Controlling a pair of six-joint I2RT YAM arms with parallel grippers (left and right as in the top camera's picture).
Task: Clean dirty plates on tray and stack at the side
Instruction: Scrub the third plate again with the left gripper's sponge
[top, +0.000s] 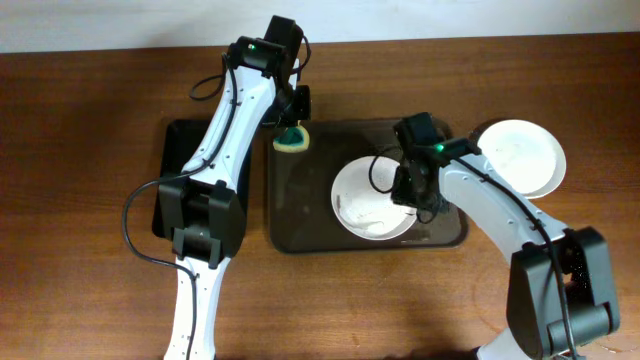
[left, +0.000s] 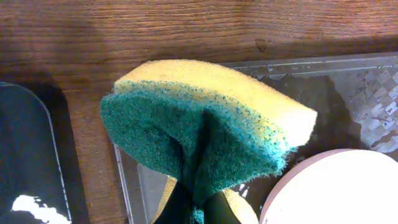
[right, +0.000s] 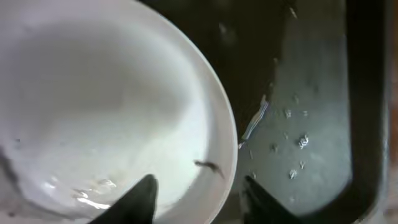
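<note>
A white dirty plate (top: 368, 198) with brown smears lies on the dark tray (top: 300, 215). My right gripper (top: 418, 195) is open and straddles the plate's right rim (right: 224, 155), one finger inside and one outside. My left gripper (top: 291, 118) is shut on a yellow and green sponge (top: 292, 139) and holds it over the tray's far left corner, apart from the plate. In the left wrist view the sponge (left: 205, 130) is pinched and folded, green side toward the camera. A clean white plate (top: 522, 156) sits on the table to the right of the tray.
A second black tray (top: 170, 170) lies left of the main tray, partly under my left arm. The tray floor (right: 298, 124) is wet with droplets beside the plate. Bare wooden table (top: 90, 150) surrounds the trays.
</note>
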